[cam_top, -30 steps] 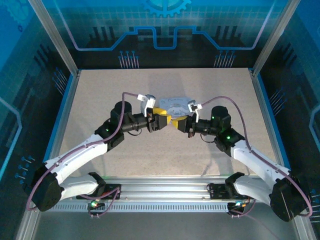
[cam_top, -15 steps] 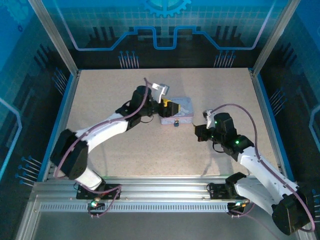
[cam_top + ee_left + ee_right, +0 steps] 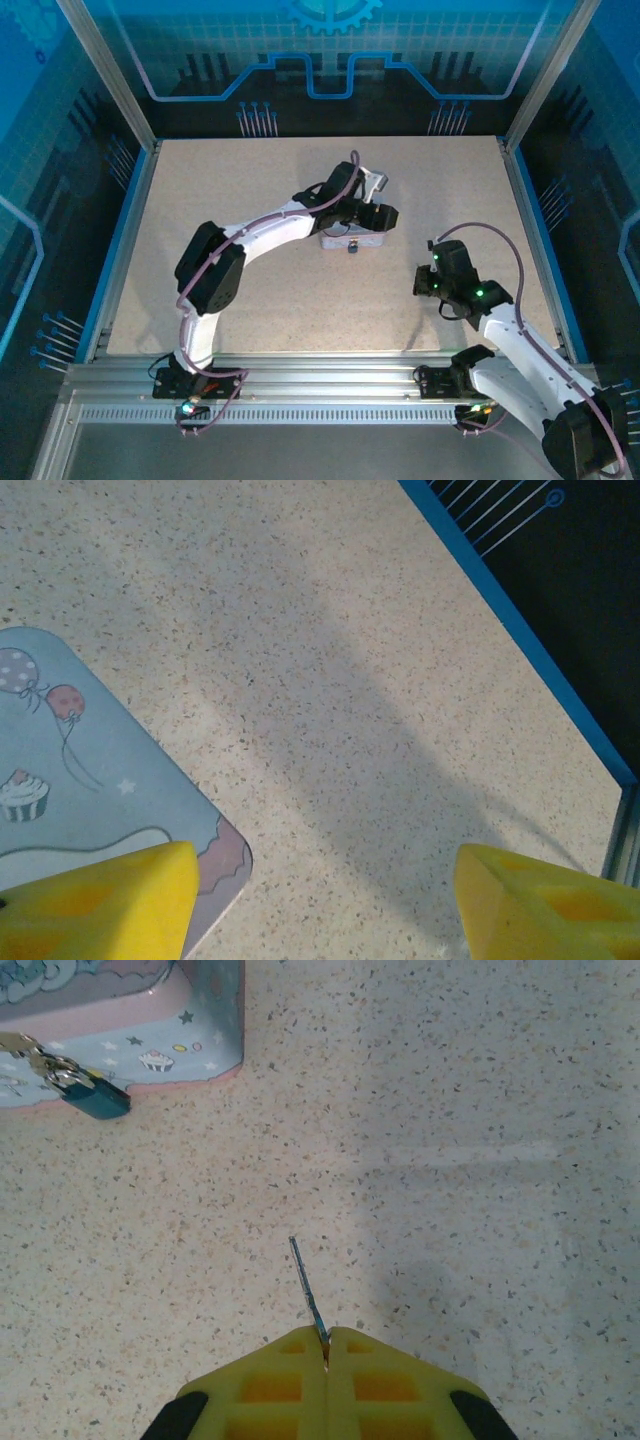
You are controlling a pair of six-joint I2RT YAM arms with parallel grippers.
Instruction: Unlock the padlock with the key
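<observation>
Open table (image 3: 480, 1160) lies ahead of the right gripper (image 3: 326, 1345), which pinches the key (image 3: 305, 1285). The padlock (image 3: 97, 1098) sits against the box (image 3: 150, 1020), ahead to its left. The left gripper (image 3: 325, 890), spread, hovers at the box's corner, the blue rim (image 3: 520, 630) to its right.

From above, we find the left gripper (image 3: 378, 215) covering most of the box (image 3: 335, 240), and the padlock (image 3: 353, 247) at its near side is a speck whose shackle is too small to tell. In the left wrist view the bottom edge cuts off both yellow fingers (image 3: 110, 905); 1 of them hides part of the box, and the rest of the box runs off the left edge. In the right wrist view we lose the box past the top and left edges, and the head of the key (image 3: 305, 1285) is buried between the pressed-together fingers of the right gripper (image 3: 327, 1345).
</observation>
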